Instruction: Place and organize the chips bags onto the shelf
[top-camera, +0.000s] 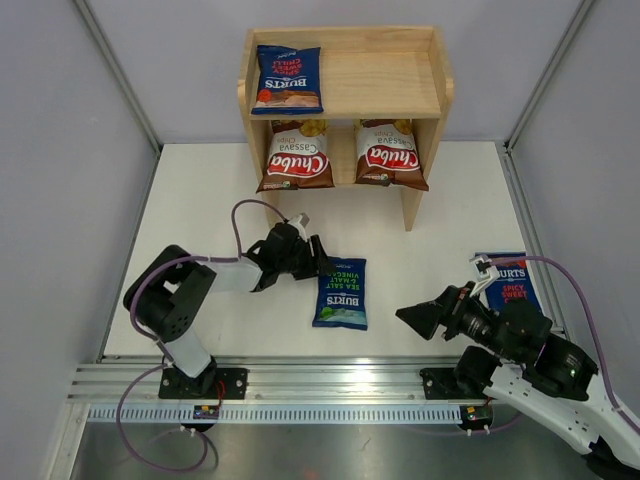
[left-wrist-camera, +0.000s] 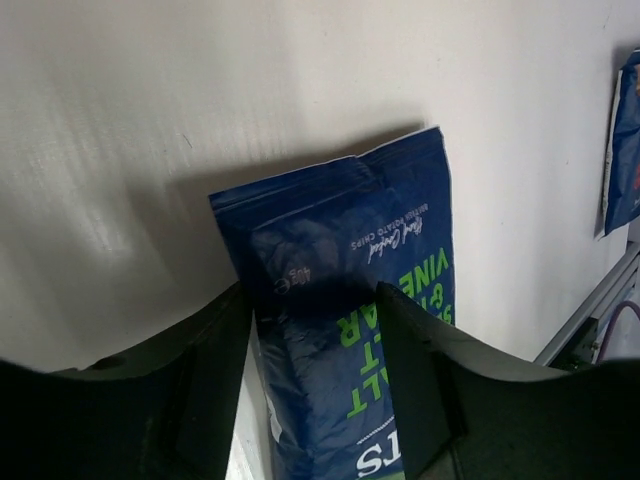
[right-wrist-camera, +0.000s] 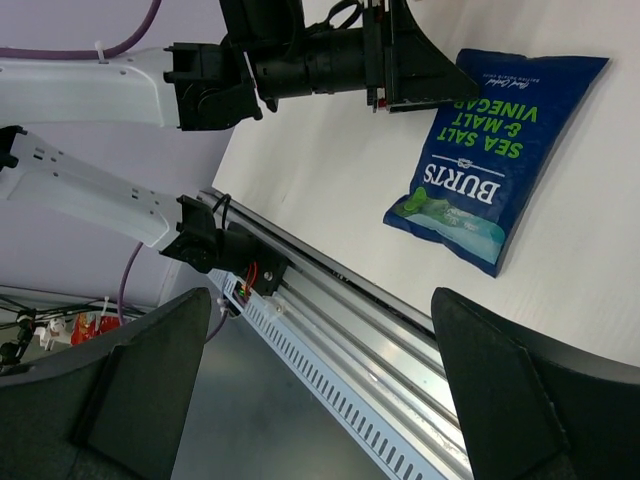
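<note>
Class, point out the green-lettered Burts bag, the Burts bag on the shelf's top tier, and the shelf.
green-lettered Burts bag (top-camera: 341, 293): top external view, bag's middle.
top-tier Burts bag (top-camera: 288, 79): top external view, bag's middle.
shelf (top-camera: 385, 82): top external view, bare top board.

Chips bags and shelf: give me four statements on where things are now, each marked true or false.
1. One Burts bag lies on the top tier of the shelf. True.
2. Both Chuba bags lie outside the shelf. False: they sit in its lower tier.
3. The sea-salt Burts bag lies on the table, at the jaws of the left arm. True.
4. The jaws of the right arm grip a bag. False: they stand open, empty.
</note>
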